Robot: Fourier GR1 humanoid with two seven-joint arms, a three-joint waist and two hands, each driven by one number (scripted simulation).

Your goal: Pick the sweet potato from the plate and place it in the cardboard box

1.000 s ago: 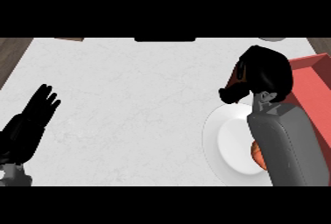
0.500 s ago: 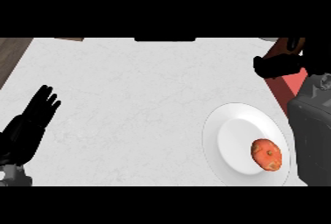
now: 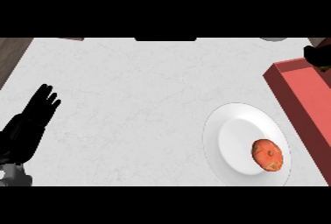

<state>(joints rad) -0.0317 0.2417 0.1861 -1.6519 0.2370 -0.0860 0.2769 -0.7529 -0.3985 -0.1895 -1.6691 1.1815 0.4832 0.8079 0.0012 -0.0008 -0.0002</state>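
Left robot hand (image 3: 29,122) rests at the left edge of the white desk (image 3: 142,100). It is open, its straight fingers point up the view, and it holds nothing. Only a small black part of the right robot hand (image 3: 317,54) shows, at the upper right edge by the far end of the box (image 3: 304,94); I cannot tell whether it is open or closed. A tomato-like thing (image 3: 268,154), orange with darker patches, lies on the white plate (image 3: 213,131), in the plate's right half. The plate sits on the desk just beside the box's long left wall, well apart from the left robot hand. The box is red and cut off by the view's right edge.
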